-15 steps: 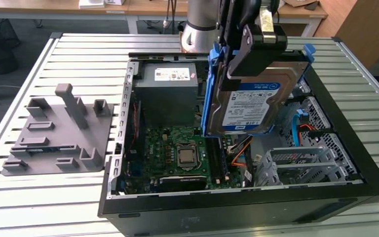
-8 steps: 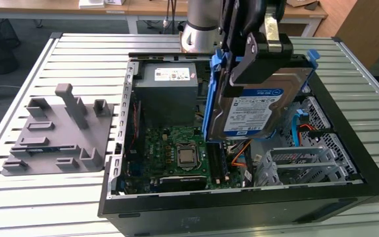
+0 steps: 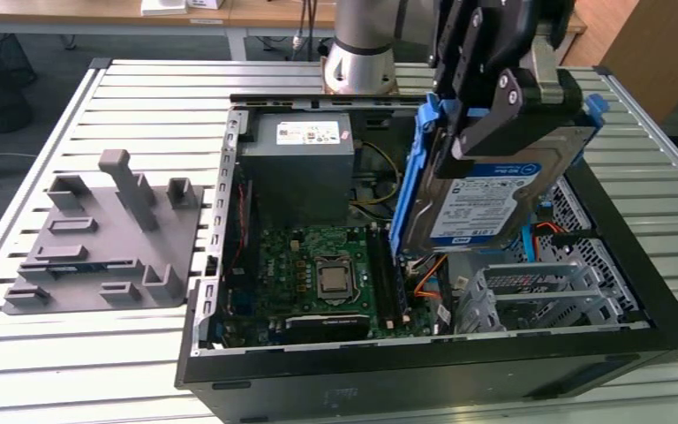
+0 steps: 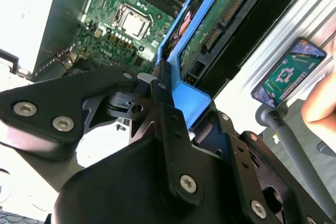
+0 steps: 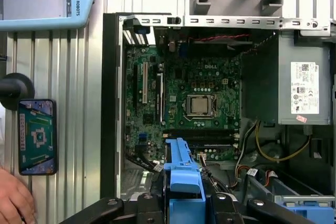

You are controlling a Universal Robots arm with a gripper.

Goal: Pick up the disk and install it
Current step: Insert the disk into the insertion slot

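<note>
At upper right of the exterior view, the black gripper (image 3: 507,110) pinches the flat silver disk with blue plastic rails (image 3: 490,205), tilted above the open black computer case (image 3: 433,369).

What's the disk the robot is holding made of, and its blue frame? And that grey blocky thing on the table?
The disk looks like bare silver metal with a dull sheen, wearing a papery white-and-blue label. Its blue frame looks like plastic: even bright colour, moulded shapes. The grey blocky thing is probably matte plastic too, though painted metal is possible.
</note>
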